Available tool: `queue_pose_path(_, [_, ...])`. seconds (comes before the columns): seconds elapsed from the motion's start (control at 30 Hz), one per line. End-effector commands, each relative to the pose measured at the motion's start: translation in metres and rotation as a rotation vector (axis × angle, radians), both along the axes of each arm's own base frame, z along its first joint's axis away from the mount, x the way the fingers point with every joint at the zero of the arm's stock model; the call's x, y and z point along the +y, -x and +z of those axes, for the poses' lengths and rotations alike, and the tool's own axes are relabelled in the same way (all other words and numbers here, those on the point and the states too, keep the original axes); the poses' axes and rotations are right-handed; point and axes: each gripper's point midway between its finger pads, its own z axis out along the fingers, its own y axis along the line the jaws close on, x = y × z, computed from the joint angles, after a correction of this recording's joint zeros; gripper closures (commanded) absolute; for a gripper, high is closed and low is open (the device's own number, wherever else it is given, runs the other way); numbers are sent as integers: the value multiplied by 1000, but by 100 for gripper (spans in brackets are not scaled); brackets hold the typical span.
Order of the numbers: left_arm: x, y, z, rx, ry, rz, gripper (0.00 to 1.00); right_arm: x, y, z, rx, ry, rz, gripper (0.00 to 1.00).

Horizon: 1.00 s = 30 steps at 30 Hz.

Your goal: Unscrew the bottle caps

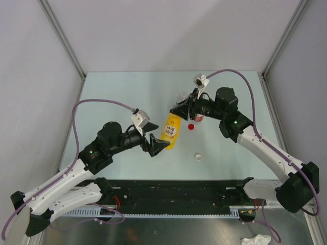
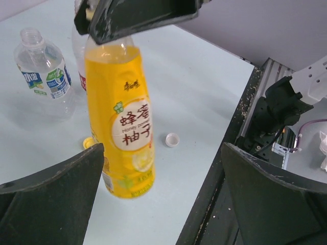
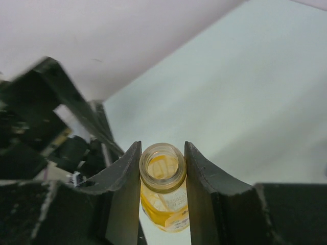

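Item: honey-pomelo drink bottle [image 1: 171,131], held clear of the table [image 1: 127,97], open neck pinched by the right gripper [image 3: 162,153]; left gripper [image 1: 157,144] spread wide beside the label, holding nothing; yellow cap [image 2: 89,143] on the table; handling: part the fingers only once the bottle is supported.

The table [image 1: 127,87] is pale green-blue and smooth. Behind it and at both its sides stand plain grey walls [image 1: 168,30]. A metal post [image 1: 62,38] rises from the far left corner of the table, and a second post [image 1: 287,38] from the far right corner. Along the near edge of the table runs a black strip [image 1: 179,190], and just in front of it a white toothed rail [image 1: 168,212]. Off the near right corner of the table, a crumpled white paper [image 1: 255,240] lies on a grey metal sheet [image 1: 204,232].
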Motion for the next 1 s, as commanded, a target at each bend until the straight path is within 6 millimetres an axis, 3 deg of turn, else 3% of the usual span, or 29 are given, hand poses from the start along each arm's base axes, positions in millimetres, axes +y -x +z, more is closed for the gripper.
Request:
queue_pose_path(0.0, [0,-1,25,-63,57,6,1,-17,-22,-1,-128,124,-194,100])
queue_pose_path(0.17, [1,0,23,-59,56,6,1,-35,-35,-12,-162,228,-348,100])
queue_pose_path(0.43, [0,-2,20,-55,48,8,1,-64,-44,-7,-230,247,-513,100])
queue_pose_path(0.67, [-2,-3,19,-54,41,5,1,-103,-48,1,-290,204,-704,100])
queue_pose_path(0.97, [-4,-4,19,-56,33,-1,1,-160,-54,-7,-288,211,-940,100])
